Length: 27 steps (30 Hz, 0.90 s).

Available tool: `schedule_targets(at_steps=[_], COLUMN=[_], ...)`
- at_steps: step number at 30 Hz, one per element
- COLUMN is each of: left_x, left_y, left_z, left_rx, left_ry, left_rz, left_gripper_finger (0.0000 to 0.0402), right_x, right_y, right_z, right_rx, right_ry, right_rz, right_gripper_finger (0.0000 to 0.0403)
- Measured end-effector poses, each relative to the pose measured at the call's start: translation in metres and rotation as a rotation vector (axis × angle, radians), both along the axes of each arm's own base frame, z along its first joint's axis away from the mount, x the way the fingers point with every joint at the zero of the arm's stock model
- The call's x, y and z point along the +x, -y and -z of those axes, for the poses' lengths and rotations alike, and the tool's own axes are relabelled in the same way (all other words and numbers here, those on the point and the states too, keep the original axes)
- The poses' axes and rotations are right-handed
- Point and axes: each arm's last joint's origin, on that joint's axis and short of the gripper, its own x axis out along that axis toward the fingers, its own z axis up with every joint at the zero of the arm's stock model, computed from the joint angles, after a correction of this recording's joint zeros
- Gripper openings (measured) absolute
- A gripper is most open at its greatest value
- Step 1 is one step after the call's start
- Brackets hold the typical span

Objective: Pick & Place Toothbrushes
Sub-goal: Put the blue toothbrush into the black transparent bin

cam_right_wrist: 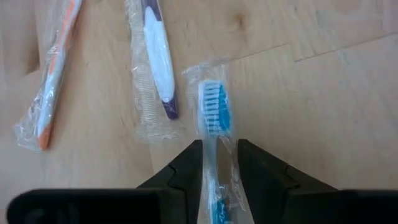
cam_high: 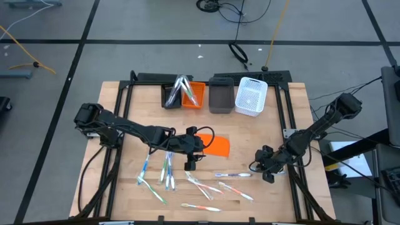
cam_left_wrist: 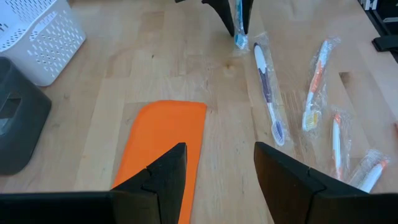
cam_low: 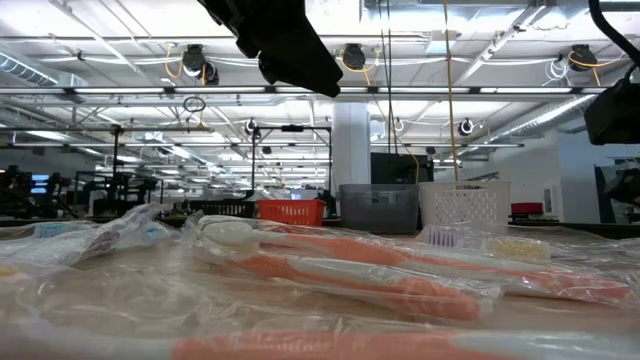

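Note:
Several wrapped toothbrushes (cam_high: 200, 184) lie flat on the wooden table near its front edge. Among them are a purple-and-white one (cam_right_wrist: 158, 62) and an orange one (cam_right_wrist: 56, 68). My right gripper (cam_high: 267, 174), at the table's right, is closing on a blue toothbrush (cam_right_wrist: 214, 112) in a clear wrapper. My left gripper (cam_left_wrist: 217, 180) hangs open over the edge of the flat orange sheet (cam_left_wrist: 165, 143) at mid-table, nothing between its fingers. More toothbrushes (cam_high: 181, 87) stick up out of the black bin at the back. My right gripper is about to pinch the blue toothbrush's handle (cam_right_wrist: 211, 168) through its wrapper between the two fingers. The fingers slant down from the table's right side. The brush runs on forward between them, its bristled head (cam_left_wrist: 240, 41) beyond their tips. Whether the head touches the table I cannot tell.
Four bins stand in a row at the table's far edge: black (cam_high: 170, 97), orange (cam_high: 195, 97), grey (cam_high: 220, 97) and a white basket (cam_high: 251, 97). Wrapped brushes (cam_low: 350, 270) crowd the front. Bare wood lies between the orange sheet and the bins.

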Motion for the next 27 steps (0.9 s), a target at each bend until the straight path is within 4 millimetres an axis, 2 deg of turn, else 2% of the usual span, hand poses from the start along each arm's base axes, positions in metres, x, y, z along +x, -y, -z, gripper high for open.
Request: schedule_targets(at_steps=[6,13,19,23,27], left_x=[0.0,0.0,0.003,0.005,0.007], left_y=[0.0,0.0,0.001,0.001,0.002], left_z=[0.0,0.0,-0.004,-0.006,-0.01], left_rx=[-0.003,-0.005,-0.016,-0.022,-0.033], left_ry=[0.0,0.005,0.054,0.082,0.131], left_rz=[-0.003,-0.004,-0.004,-0.004,-0.004], left_gripper_finger=[0.0186,0.0186,0.0186,0.0186,0.0186], right_x=[0.0,0.002,0.018,0.032,0.043], right_y=[0.0,-0.001,-0.002,-0.003,-0.002], right_z=[0.001,-0.005,-0.036,-0.06,-0.075], right_rx=[0.006,0.019,-0.088,-0.19,-0.288], right_ry=[-0.011,0.005,0.156,0.314,0.468], right_rz=[0.012,0.007,-0.004,0.005,0.038], right_gripper_finger=[0.0011,0.0003,0.0,0.0,0.0])
